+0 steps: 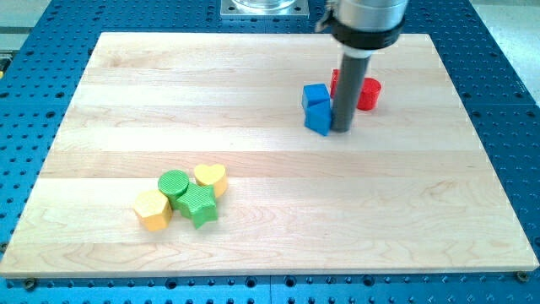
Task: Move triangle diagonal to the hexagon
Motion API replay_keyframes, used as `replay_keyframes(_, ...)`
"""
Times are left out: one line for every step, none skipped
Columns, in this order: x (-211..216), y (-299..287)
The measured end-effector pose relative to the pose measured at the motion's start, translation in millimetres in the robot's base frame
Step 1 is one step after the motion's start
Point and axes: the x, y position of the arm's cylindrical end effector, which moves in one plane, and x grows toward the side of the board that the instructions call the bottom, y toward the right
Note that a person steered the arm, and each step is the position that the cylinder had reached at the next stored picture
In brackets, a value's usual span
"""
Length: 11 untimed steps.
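My tip (343,129) rests on the board right of centre, touching the right side of a blue block (319,118) whose shape is hard to make out. A second blue block (314,95) sits just above it. A red block (368,93) lies right of the rod, and another red piece (335,81) is mostly hidden behind it. The yellow hexagon (153,209) lies far off at the lower left, in a cluster with a green cylinder (174,183), a yellow heart (210,177) and a green star (201,205).
The wooden board (270,245) lies on a blue perforated table (515,127). The arm's light grey housing (364,21) hangs over the board's top edge.
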Motion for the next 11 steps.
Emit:
replay_keyframes(9.8, -81.6)
replay_keyframes(9.8, -106.2)
replay_keyframes(-1.5, -48.4)
replay_keyframes(-13.7, -60.6)
replay_keyframes(-13.7, -178.0)
replay_keyframes(-17.6, -132.0)
replay_keyframes(-30.7, -177.2)
replay_keyframes(-32.4, -259.4)
replay_keyframes(-32.4, -291.0)
replay_keyframes(-35.9, -282.3)
replay_keyframes(-49.3, -165.9)
